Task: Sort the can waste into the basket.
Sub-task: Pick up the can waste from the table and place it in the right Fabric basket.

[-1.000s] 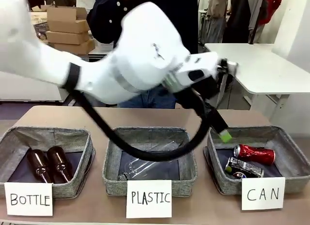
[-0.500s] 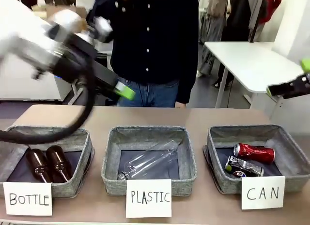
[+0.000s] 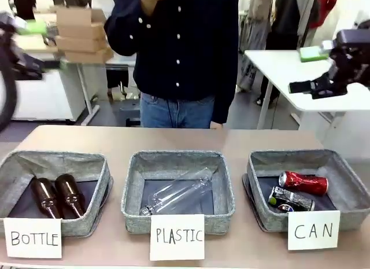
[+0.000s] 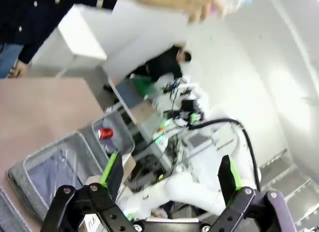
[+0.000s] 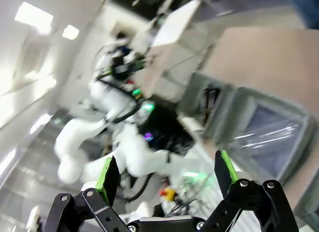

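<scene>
Front view: the dented red metal drink can and the black drink can with silver ends and coloured print lie side by side, touching or nearly so, on the dark bottom of the grey woven-fabric basket carded "CAN", on the brown table. The left end effector hangs high at the picture's left edge and the right end effector high at the right edge, both well above the baskets and clear of the cans — the can basket sits below and slightly inboard of the right one. A person in a dark buttoned shirt stands at the far side of the table. Brown glass bottles rest in the "BOTTLE" basket, a clear plastic bottle in the "PLASTIC" one.

Left wrist view: the left end effector stands wide apart, nothing between its green-padded fingers; the red can shows far beyond them in its basket.

Right wrist view: the right end effector is likewise spread wide and empty, the blurred baskets far off past its fingers.

Judged from this, the sorting looks done — both cans are in place, and no can shows loose on the table. The next move seems to call for nothing more than parking the arms, unless the person brings another can.
</scene>
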You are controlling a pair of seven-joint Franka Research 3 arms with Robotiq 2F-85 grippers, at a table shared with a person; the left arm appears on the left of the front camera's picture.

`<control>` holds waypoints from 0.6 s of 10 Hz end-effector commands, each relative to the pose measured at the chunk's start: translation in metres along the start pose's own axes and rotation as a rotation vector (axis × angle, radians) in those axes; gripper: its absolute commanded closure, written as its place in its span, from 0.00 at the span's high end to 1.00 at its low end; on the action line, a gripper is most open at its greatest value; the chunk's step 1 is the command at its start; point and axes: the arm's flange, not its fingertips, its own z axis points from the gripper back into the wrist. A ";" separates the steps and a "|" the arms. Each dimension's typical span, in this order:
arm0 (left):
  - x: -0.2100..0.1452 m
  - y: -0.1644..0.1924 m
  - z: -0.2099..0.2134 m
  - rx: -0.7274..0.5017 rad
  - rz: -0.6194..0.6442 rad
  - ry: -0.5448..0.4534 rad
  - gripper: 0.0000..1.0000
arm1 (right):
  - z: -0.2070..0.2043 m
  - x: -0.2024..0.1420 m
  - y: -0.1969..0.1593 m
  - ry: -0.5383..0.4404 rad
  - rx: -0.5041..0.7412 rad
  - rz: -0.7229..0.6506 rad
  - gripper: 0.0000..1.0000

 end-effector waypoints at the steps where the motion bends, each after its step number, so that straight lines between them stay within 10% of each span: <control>1: 0.006 0.000 -0.023 0.029 -0.005 0.100 1.00 | 0.010 -0.005 0.008 0.030 0.092 -0.001 1.00; 6: 0.006 0.000 -0.023 0.029 -0.005 0.100 1.00 | 0.010 -0.005 0.008 0.030 0.092 -0.001 1.00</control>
